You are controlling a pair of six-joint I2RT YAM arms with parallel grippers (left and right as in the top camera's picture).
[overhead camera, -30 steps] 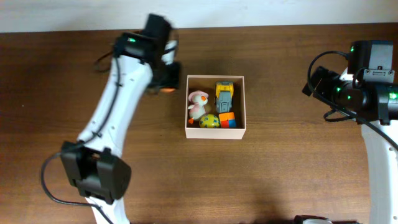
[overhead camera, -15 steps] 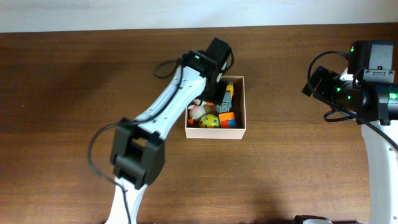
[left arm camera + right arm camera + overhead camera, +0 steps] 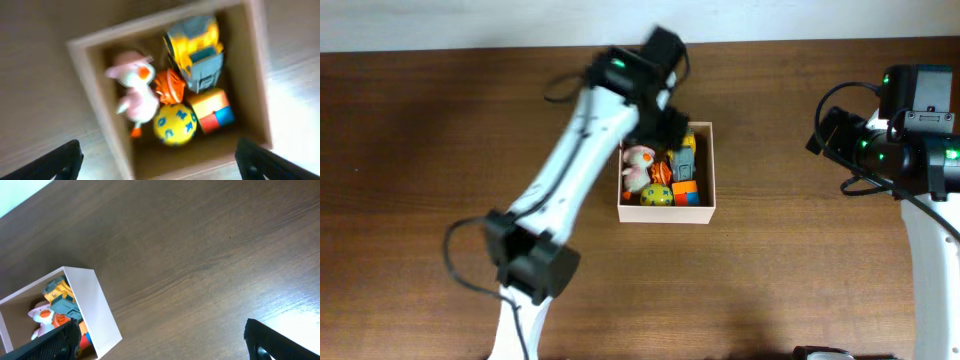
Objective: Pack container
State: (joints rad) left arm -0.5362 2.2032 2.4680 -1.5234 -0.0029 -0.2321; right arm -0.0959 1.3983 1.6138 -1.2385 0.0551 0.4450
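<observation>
Overhead view: the left arm (image 3: 575, 170) reaches from lower left over the container (image 3: 667, 213), which sits at frame centre on the tabletop (image 3: 420, 150). From the left wrist, the left pincer (image 3: 160, 162) hangs wide open and empty above a duck (image 3: 134, 97), orange ball (image 3: 169, 86), yellow ball (image 3: 174, 124), truck (image 3: 197, 52) and cube (image 3: 212, 110). Packing looks nearly done. The next move is probably up and away to the left, already clear of the walls, with bare wood all round. At far right the right pincer (image 3: 160, 340), also open, waits well apart.

Left pincer (image 3: 157, 150), right pincer (image 3: 161, 326): both agape
</observation>
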